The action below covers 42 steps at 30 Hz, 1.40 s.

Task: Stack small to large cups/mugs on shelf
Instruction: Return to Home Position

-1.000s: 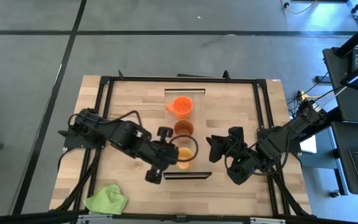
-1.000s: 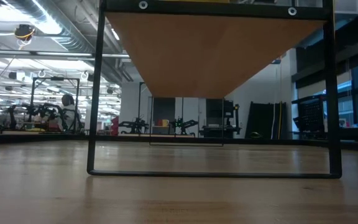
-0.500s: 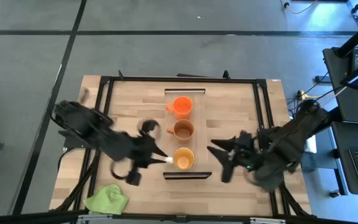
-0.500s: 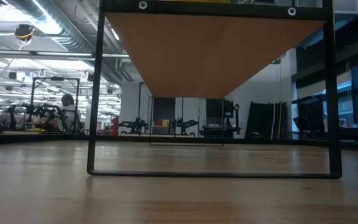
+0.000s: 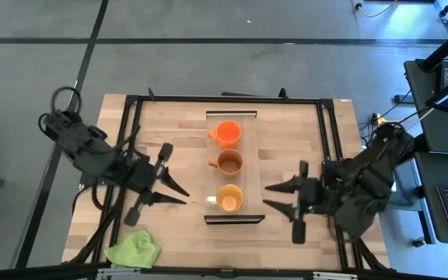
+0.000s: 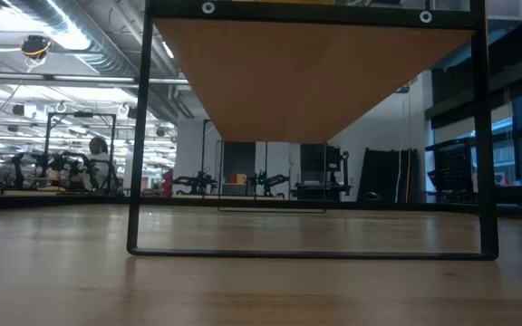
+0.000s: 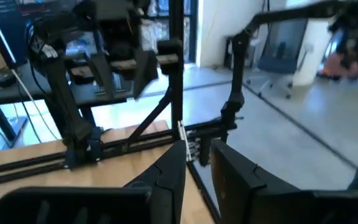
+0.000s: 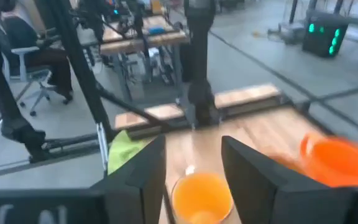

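Three vessels stand in a row on the shelf [image 5: 248, 180], a light wood board. The orange mug [image 5: 228, 134] is at its far end, the rust-brown mug [image 5: 229, 163] in the middle and the amber cup [image 5: 229, 198] at its near end. My left gripper [image 5: 183, 197] is open, left of the amber cup and clear of it. My right gripper [image 5: 267, 197] is open, right of the shelf, and points at the amber cup [image 8: 201, 196]. The orange mug [image 8: 334, 160] shows beyond it. The low view shows only the shelf's underside [image 6: 306, 81].
A lime-green cloth [image 5: 134, 250] lies at the table's near left corner. A black frame [image 5: 131, 117] runs around the tabletop, and the shelf stands on its own black legs above the table. Bare wood lies on both sides of the shelf.
My left gripper has drawn back from the amber cup toward the table's left, leaving the cup standing on the shelf. My right arm has swung round, and its gripper now points level at the shelf's near end. The three vessels have stayed in place.
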Each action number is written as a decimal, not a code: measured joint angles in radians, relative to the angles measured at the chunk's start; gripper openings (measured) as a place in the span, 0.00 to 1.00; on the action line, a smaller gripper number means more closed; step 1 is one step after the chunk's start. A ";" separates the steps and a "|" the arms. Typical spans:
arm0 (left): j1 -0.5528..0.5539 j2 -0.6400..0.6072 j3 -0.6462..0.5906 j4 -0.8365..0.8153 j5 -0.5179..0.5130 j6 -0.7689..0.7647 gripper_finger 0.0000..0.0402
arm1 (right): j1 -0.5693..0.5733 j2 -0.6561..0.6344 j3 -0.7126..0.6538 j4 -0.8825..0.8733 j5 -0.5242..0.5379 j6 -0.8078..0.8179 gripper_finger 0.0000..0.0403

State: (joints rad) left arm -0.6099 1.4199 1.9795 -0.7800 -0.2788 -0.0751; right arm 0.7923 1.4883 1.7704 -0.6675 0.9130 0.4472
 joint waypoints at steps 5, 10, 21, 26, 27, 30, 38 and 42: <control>-0.041 -0.212 -0.479 0.498 -0.020 -0.003 0.17 | 0.000 -0.032 -0.223 0.242 -0.034 0.071 0.39; -0.085 -0.458 -0.883 0.923 -0.025 -0.026 0.17 | 0.012 -0.143 -0.447 0.679 -0.090 -0.136 0.39; -0.119 -0.897 -1.244 1.059 -0.229 -0.098 0.17 | 0.104 -0.628 -0.859 0.897 0.141 -0.071 0.39; -0.120 -0.973 -1.274 1.055 -0.142 -0.231 0.17 | 0.118 -0.760 -0.955 0.860 -0.007 0.169 0.39; -0.120 -0.981 -1.274 1.056 -0.128 -0.236 0.17 | 0.119 -0.780 -0.971 0.859 -0.015 0.156 0.39; -0.119 -1.004 -1.271 1.040 -0.051 -0.087 0.17 | 0.117 -0.811 -1.006 0.871 -0.126 -0.047 0.39; -0.119 -1.101 -1.394 1.068 -0.004 0.054 0.17 | 0.098 -0.909 -1.166 1.108 -0.569 -0.528 0.39; -0.107 -1.176 -1.547 1.223 0.133 0.150 0.17 | 0.079 -0.982 -1.291 1.171 -0.592 -0.559 0.39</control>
State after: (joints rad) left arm -0.7165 0.2440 0.4324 0.4433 -0.1455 0.0750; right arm 0.8716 0.5059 0.4799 0.5038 0.3214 -0.1120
